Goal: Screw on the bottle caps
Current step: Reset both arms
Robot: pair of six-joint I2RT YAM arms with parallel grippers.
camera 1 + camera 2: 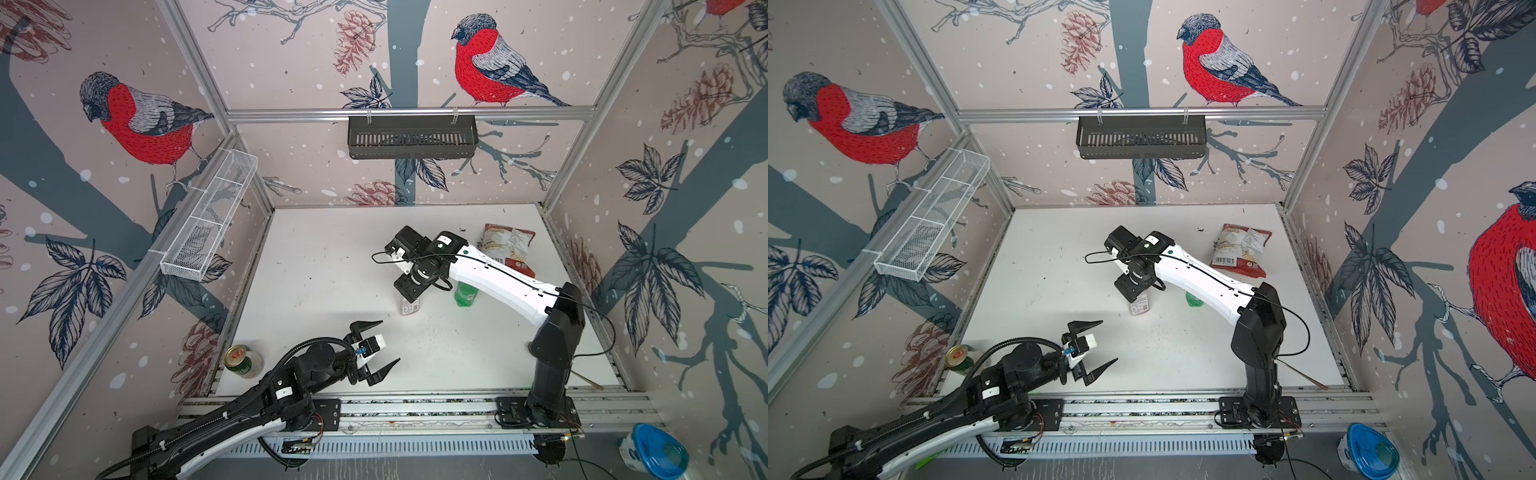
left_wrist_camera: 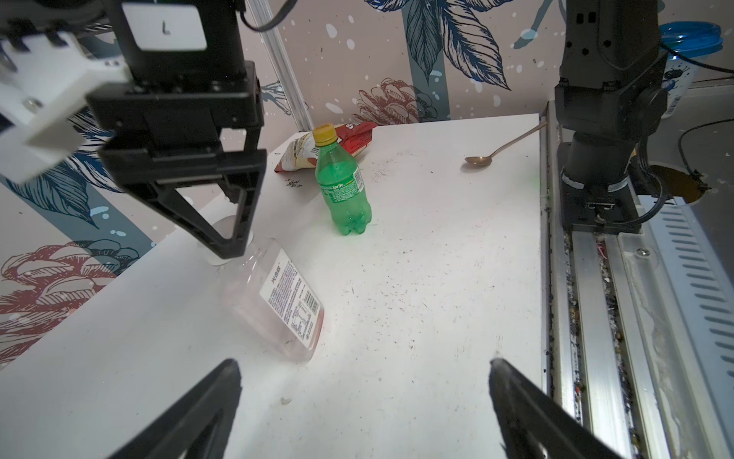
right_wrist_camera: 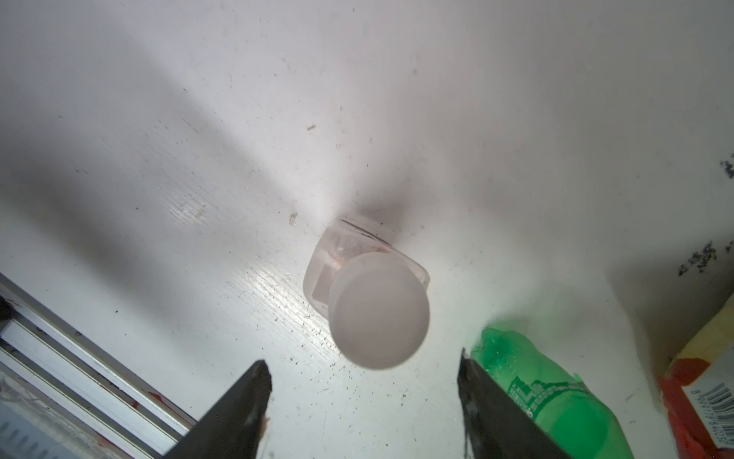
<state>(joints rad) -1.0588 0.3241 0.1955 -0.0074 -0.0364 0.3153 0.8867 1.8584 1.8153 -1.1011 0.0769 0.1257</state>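
Plainly the risk sits at the clear bottle (image 2: 286, 302), mid-table (image 1: 324, 257), with its white cap (image 3: 379, 314) on the neck. From these angles I cannot tell whether that cap is threaded home or only resting there. If it is loose or cross-threaded, it could come off at the first nudge. The bottle looks light and nearly empty, and nothing braces it. One of my right fingers (image 2: 234, 238) hangs just beside the cap, and a careless lift could catch the rim and tip the bottle over. The green bottle (image 2: 343, 190) stands upright close by, under my right forearm, already wearing its yellow cap (image 2: 324, 133). A sideways swing of that arm could knock it down.

My right gripper (image 3: 361, 362) hovers above the white cap with its jaws apart. In the wrist view the cap shows beyond the tips rather than pinched between them, so nothing is held. My left gripper (image 1: 388, 341) is spread wide and empty near the front of the table, well apart from both bottles.
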